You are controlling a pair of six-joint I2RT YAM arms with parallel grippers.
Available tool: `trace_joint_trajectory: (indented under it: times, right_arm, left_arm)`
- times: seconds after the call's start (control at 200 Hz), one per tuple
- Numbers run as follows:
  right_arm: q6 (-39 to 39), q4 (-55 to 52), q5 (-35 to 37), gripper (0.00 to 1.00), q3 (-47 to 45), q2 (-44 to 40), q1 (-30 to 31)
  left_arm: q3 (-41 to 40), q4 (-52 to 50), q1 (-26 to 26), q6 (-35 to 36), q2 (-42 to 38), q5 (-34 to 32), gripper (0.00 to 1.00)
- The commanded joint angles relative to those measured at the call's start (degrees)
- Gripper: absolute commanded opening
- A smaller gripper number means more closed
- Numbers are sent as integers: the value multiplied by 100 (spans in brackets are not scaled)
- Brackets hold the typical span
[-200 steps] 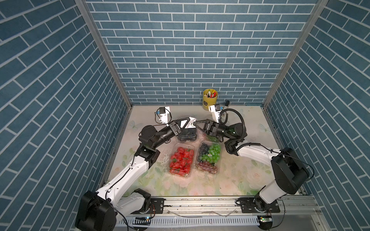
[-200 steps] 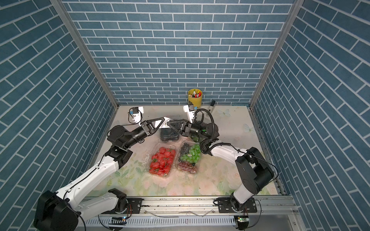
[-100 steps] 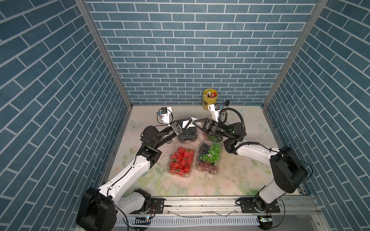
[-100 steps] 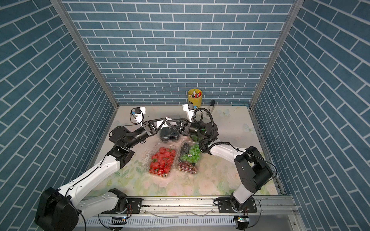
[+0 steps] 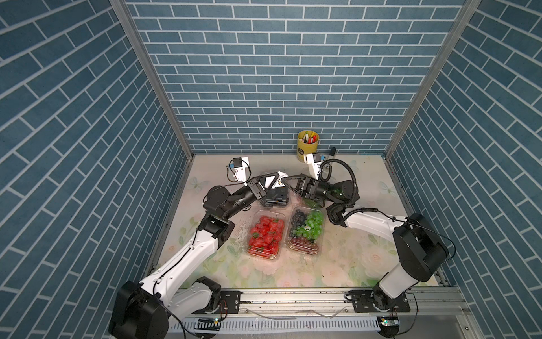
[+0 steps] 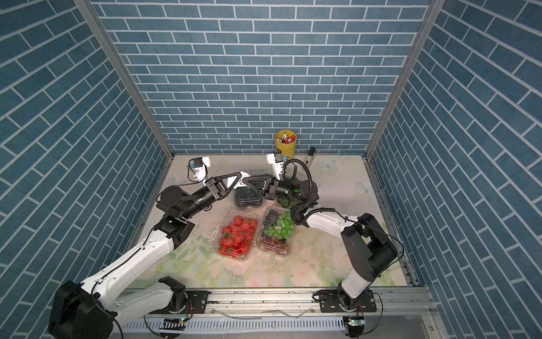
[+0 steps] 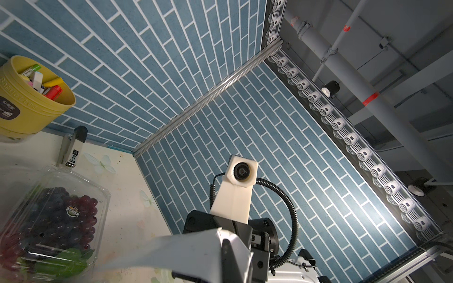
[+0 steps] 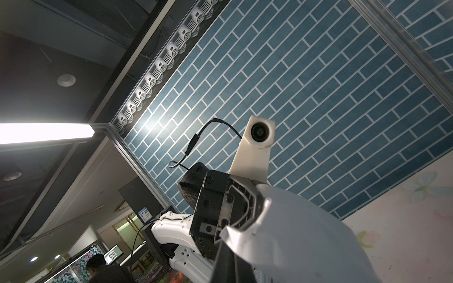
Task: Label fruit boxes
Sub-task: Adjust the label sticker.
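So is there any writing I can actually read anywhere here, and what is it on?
"Baguettes" (seemingly): embossed on the yellow pen cup.
Dark label on that cup: too blurred.
Round sticker on the purple grape box: too small.
Label on the marker pen: too small.

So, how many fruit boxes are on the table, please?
4: strawberry box front left; mixed-grape box beside it; dark-berry box behind the strawberries; purple-grape box behind the mixed grapes, largely covered by the right arm.
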Motion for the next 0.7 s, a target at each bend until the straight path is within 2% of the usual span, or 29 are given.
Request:
trace_joint_trajectory:
  times: [0.0,0.695]
  right_arm:
    - [11,91,12,0,16,57,-9]
    - [69,96,-7,0,315,264,52]
  left_arm:
    - [59,200,-15,59,-176,147,0]
    - [-82,666,-20,-196,111,224,0]
